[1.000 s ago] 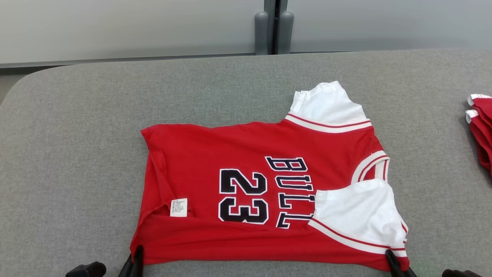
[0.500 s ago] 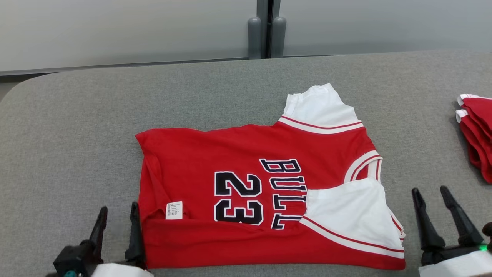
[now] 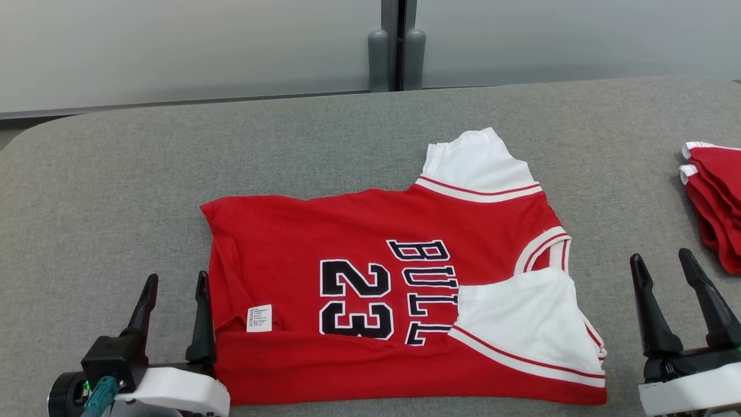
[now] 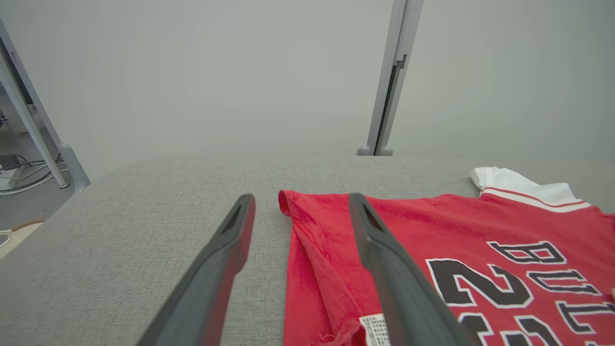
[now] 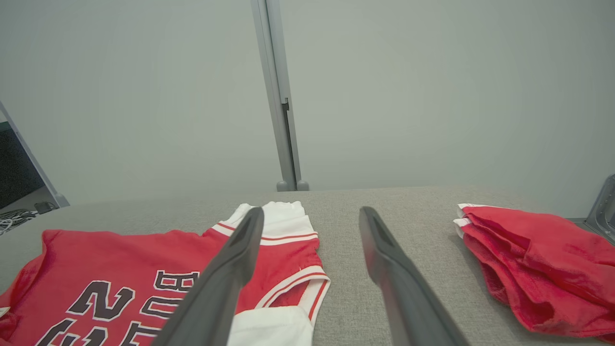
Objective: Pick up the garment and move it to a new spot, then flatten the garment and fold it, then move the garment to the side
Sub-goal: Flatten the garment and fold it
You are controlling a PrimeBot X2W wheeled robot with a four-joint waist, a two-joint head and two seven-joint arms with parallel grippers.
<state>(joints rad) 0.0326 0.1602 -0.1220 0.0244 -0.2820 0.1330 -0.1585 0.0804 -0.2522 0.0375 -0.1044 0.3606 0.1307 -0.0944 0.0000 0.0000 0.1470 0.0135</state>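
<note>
The garment [image 3: 370, 231] is a red jersey with white sleeves and black "BULL 23" print. It lies flat on the grey table [image 3: 116, 174], its near long edge folded up over the body. My left gripper [image 3: 175, 281] stands open at the jersey's near left corner, its right finger at the hem and nothing between the fingers. In the left wrist view the garment [image 4: 461, 226] lies right of the left gripper [image 4: 299, 202]. My right gripper [image 3: 661, 258] is open over bare table, right of the collar end. The right wrist view puts the garment [image 5: 120, 259] left of the right gripper [image 5: 311, 211].
A pile of folded red garments [image 3: 715, 197] lies at the table's right edge, also seen as the red pile [image 5: 538, 269] in the right wrist view. A grey partition wall with a post [image 3: 393, 52] runs behind the table. Bare table stretches left of and beyond the jersey.
Both grippers have let go of the jersey's near edge, opened and drawn back and up from it. The folded edge stays lying on the jersey. The camera shifted slightly.
</note>
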